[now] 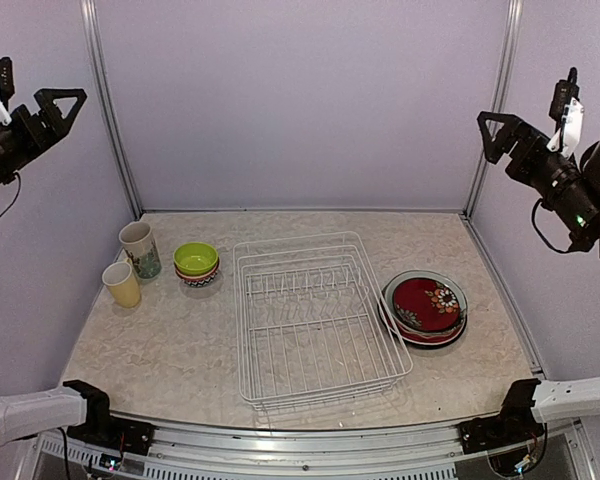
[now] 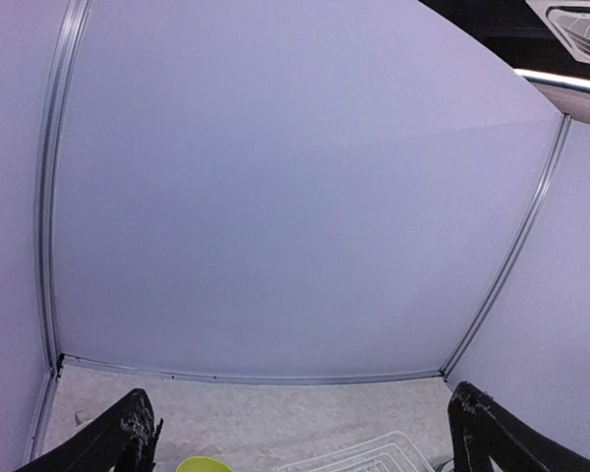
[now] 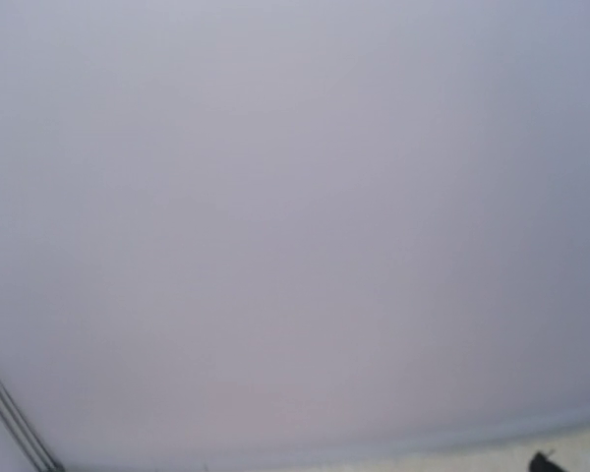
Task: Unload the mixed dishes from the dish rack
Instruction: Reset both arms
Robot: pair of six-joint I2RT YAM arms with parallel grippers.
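Note:
The white wire dish rack (image 1: 315,320) stands empty in the middle of the table. A stack of plates with the red floral one (image 1: 426,303) on top lies to its right. To its left stand the lime green bowl (image 1: 196,259) stacked on patterned bowls, the yellow cup (image 1: 122,284) and the cream-teal mug (image 1: 140,249). My left gripper (image 1: 65,100) is raised high at the far left, open and empty. My right gripper (image 1: 492,128) is raised high at the far right, holding nothing. The left wrist view shows the bowl's rim (image 2: 205,464) and the rack's corner (image 2: 359,457) between its wide-apart fingers (image 2: 128,433).
Purple walls with metal corner posts (image 1: 110,110) enclose the table on three sides. The right wrist view shows mostly wall and one dark fingertip (image 3: 541,460) at the bottom edge.

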